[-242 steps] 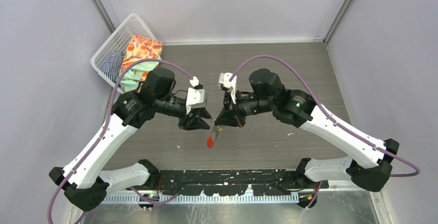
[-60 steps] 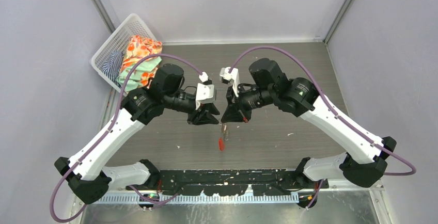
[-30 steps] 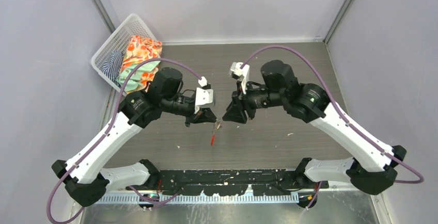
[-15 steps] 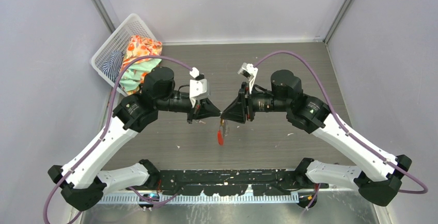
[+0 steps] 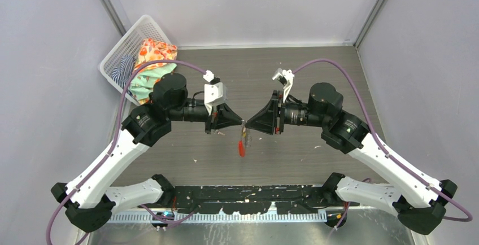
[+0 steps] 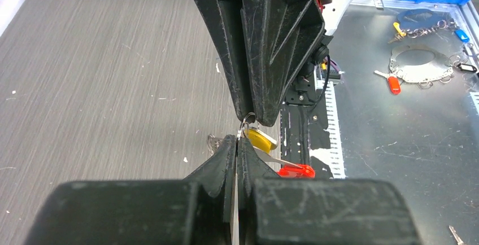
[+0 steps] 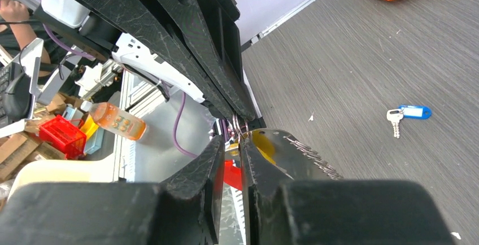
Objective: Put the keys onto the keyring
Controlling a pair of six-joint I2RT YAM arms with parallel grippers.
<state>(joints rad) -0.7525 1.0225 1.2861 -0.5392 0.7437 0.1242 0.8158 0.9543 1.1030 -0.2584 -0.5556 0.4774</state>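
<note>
- The counter [image 5: 316,75] you are working over is a grey board with a fine wood grain, matte, with a few pale crumbs on it.
- At its far left corner sits a basket [image 5: 129,40] of white plastic lattice, holding crumpled cloth [image 5: 155,53] in an orange flower print; part of the pile is cut off by the left arm.
- Your two black wedge-shaped grippers meet tip to tip above the middle of the counter, their plastic scuffed and scratched.
- The left gripper [image 6: 235,142] is clenched on the keyring, its fingers pressed flat together.
- The right gripper [image 7: 238,143] has its jaws a narrow slit apart at the same spot; you cannot tell whether they pinch anything.
- The keyring [image 6: 247,122] is thin grey wire loops held in the air between the tips, with a flat, glossy red oval tag [image 6: 295,170] dangling below on a thin link.
- The yellow key [image 6: 261,139] hangs just under the loops, its rounded plastic head showing and its blade hidden; it is threaded on.
- The blue key [image 7: 411,112] lies flat on the counter well apart, its short metal blade showing.
</note>
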